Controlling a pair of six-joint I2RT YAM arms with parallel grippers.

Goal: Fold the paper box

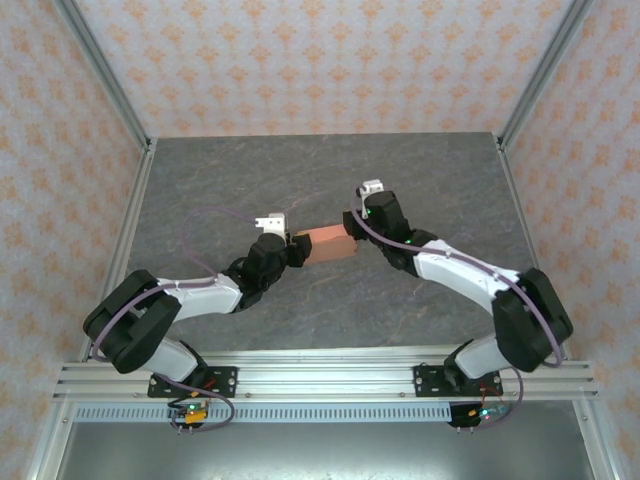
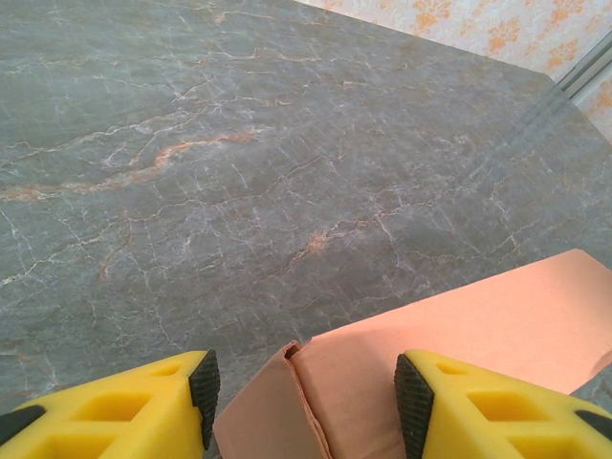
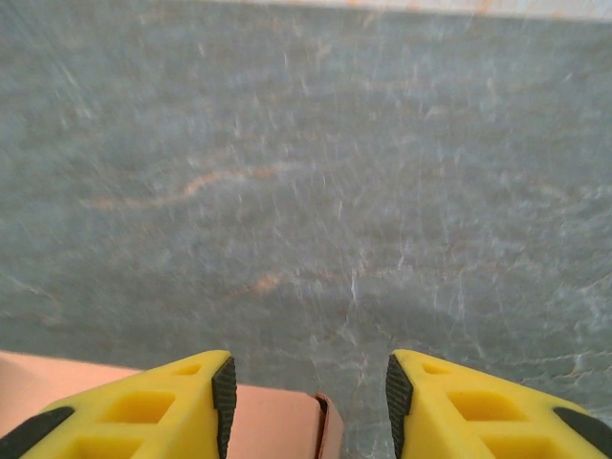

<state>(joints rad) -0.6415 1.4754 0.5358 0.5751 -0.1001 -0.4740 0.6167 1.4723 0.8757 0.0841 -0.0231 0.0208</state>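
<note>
Sitting near the middle of the table (image 1: 230,180), the paper box (image 1: 328,244) lay with its long side running 9 to 3 o'clock in the top view. It was a small salmon-orange card, already box-shaped. From the left wrist view an end flap (image 2: 256,413) stood slightly ajar.

Judged as light, thin and hollow. It would dent under a hard squeeze, crease for good if bent wrong, and skid easily on the smooth stone-look top. Best taken at the ends, across the short width near the folded edges where the card is stiffest, not on the broad face.

The left gripper (image 2: 306,397) was at the 9 o'clock end. Its jaws were part-way apart and looked clamped on that end, with card against both pads.

The right gripper (image 3: 306,382) was at the 3 o'clock end, jaws apart. The box corner lay by its left finger (image 3: 206,387), clear of the other; nothing was pinched.
</note>
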